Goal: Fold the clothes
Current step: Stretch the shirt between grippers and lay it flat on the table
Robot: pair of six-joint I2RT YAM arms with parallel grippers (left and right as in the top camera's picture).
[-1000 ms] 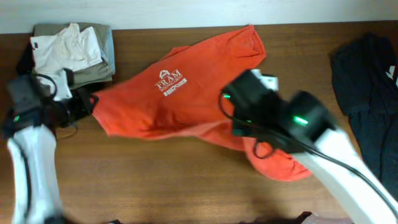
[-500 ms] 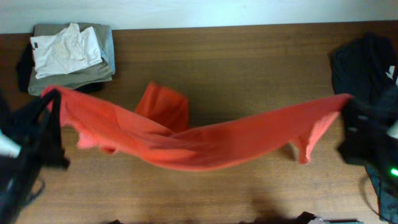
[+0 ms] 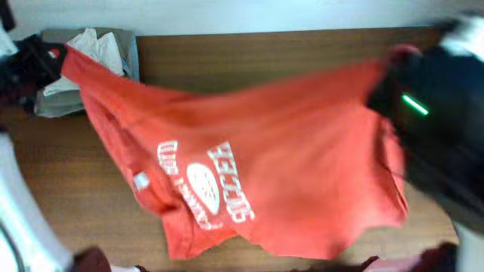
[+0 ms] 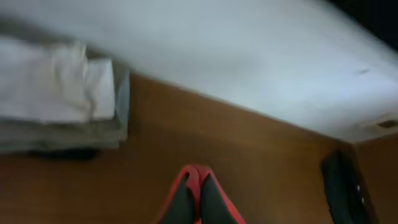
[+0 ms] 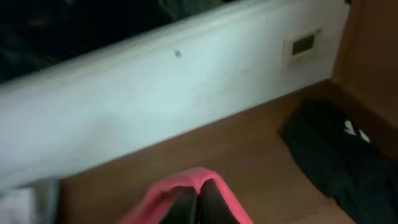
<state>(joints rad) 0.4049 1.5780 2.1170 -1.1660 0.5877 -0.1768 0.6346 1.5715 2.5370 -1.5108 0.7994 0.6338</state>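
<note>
The red-orange T-shirt (image 3: 287, 159) hangs spread wide above the table in the overhead view, white block lettering (image 3: 219, 189) facing up and a small white label (image 3: 141, 180) at its lower left. My left gripper (image 3: 57, 54) is at the far left, shut on one shirt corner; the left wrist view shows the fabric (image 4: 198, 174) pinched between its fingers (image 4: 198, 198). My right gripper (image 3: 397, 64) is at the far right, shut on the other corner; the right wrist view shows fabric (image 5: 186, 180) folded over its fingers (image 5: 198, 198). Both are raised and blurred.
A stack of khaki-grey folded garments with a white top (image 3: 94, 49) sits at the back left, also in the left wrist view (image 4: 56, 93). Dark garments (image 5: 336, 155) lie at the right. A white wall (image 3: 242, 15) runs behind the table's far edge.
Both grippers have lifted and moved toward the back of the table. The shirt went from a sagging band to a wide hanging sheet with its lettering showing.
</note>
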